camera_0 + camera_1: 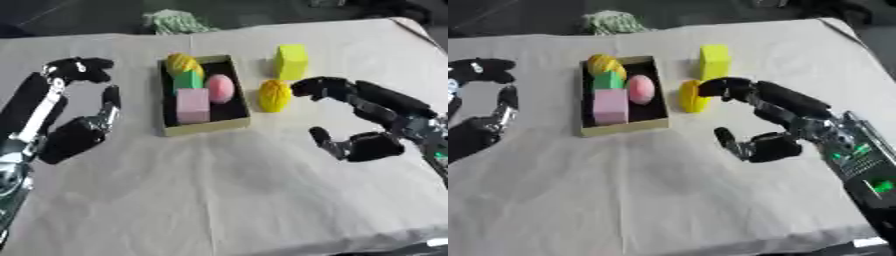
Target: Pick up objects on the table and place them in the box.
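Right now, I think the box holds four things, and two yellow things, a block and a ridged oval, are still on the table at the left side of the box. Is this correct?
Not quite. The yellow block and the ridged yellow oval lie on the table at the right side of the box, not the left, near the right hand. The left eye view shows this. The rest is correct.

Cloth: pale table covering [236,195], wrinkled, spread across the whole surface.
Far edge: green-and-white bundle [175,22], left of centre.
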Motion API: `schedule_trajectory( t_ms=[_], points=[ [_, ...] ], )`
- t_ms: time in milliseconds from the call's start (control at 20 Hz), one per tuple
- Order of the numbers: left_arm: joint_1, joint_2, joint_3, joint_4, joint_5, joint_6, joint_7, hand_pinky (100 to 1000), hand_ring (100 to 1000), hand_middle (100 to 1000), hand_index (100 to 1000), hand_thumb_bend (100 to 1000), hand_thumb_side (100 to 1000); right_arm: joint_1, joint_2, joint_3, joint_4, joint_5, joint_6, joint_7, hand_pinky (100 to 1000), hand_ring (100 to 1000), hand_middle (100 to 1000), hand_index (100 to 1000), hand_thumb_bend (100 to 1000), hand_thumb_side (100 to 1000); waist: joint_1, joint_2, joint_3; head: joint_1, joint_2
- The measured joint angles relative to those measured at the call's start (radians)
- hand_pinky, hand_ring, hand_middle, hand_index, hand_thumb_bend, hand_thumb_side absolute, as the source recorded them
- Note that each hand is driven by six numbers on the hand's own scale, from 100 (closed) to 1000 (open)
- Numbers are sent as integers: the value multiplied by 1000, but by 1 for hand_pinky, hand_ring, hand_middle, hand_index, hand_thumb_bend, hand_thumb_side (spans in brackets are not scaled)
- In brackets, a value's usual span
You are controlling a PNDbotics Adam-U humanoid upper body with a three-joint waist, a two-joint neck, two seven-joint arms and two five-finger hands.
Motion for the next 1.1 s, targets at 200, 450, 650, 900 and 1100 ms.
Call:
schedule_trajectory(
  t_ms=[200,450,650,900,1100],
  points=[
    [76,-48,13,-4,59,-26,28,810,712,625,839,100,722,-59,-1,22,88,45,-17,3,840,922,963,955,100,198,5,-8,9,-6,1],
    [87,-60,28,-4,138,-38,38,810,712,625,839,100,722,-77,4,37,153,78,-47,-8,840,922,963,955,100,198,6,-10,11,-10,2],
    [93,-78,42,-4,203,-39,36,808,707,618,840,100,742,-116,21,38,202,108,-37,3,838,918,959,957,100,200,23,-10,40,-24,5],
    [95,-101,50,-4,280,-35,16,810,709,619,843,100,760,-170,56,40,314,167,-3,-15,837,918,958,958,100,198,27,-10,50,-38,6],
    [96,-105,57,-4,342,-28,-4,811,709,620,844,100,767,-203,69,19,391,197,9,-70,839,921,964,967,100,198,30,-10,59,-48,6]
  ],
)
